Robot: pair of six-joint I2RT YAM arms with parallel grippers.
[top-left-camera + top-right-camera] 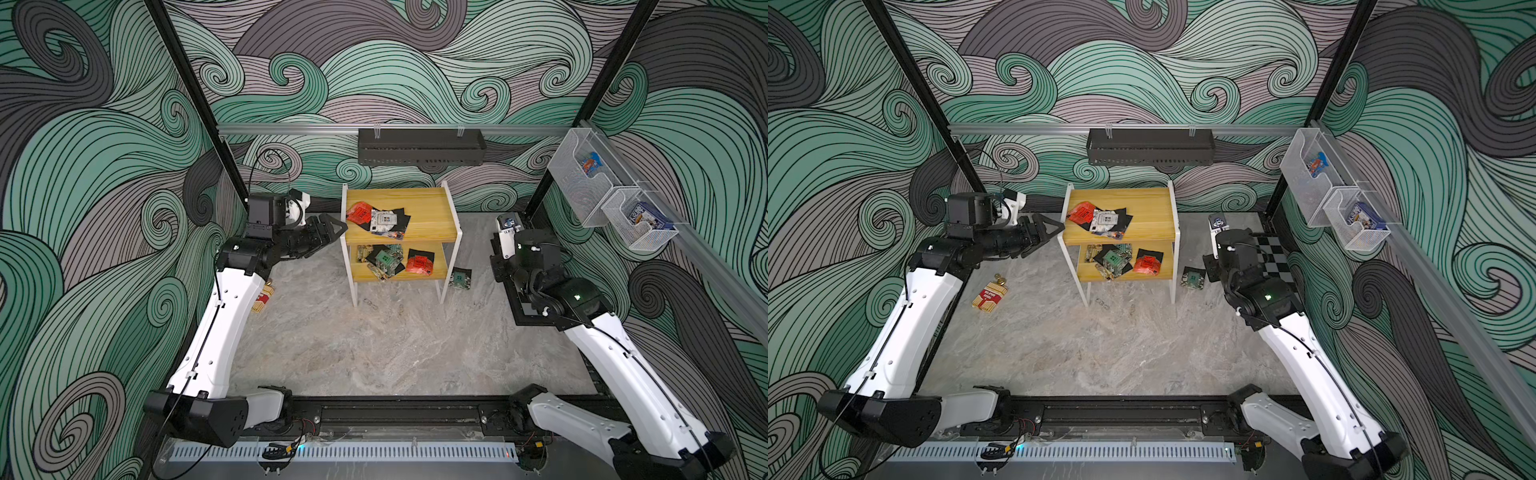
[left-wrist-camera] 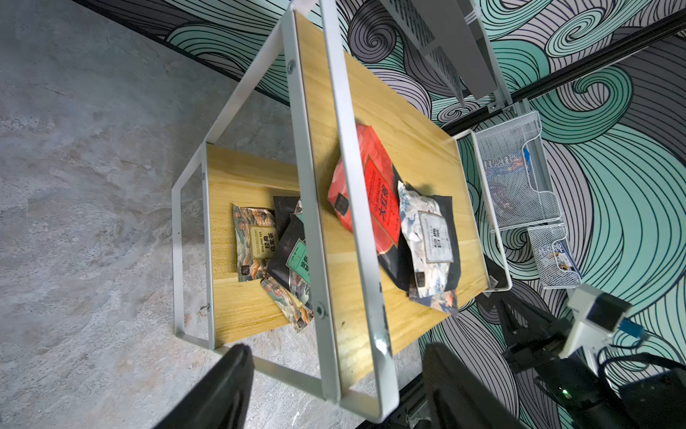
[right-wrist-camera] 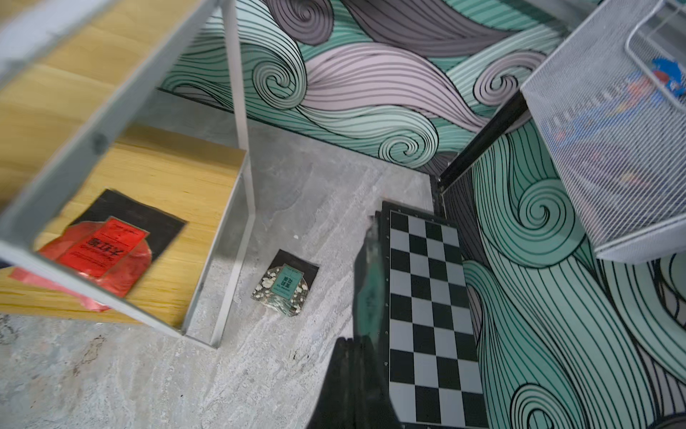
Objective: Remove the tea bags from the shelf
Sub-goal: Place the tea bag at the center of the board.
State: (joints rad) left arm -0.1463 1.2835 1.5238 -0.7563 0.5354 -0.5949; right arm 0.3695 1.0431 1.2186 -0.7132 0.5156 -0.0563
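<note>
While tea bags crowd both tiers: shelf uncleared; one teal-label sachet lies on the floor at its 4 o'clock.
Left gripper: jaws apart, empty, at the shelf's 9 o'clock, just beside its white frame.
Right gripper: jaws together at 3 o'clock; whether a sachet is pinched, unclear.
Risk: a fingertip could catch the frame and shove the light shelf; overlapped sachets may drag out together.
</note>
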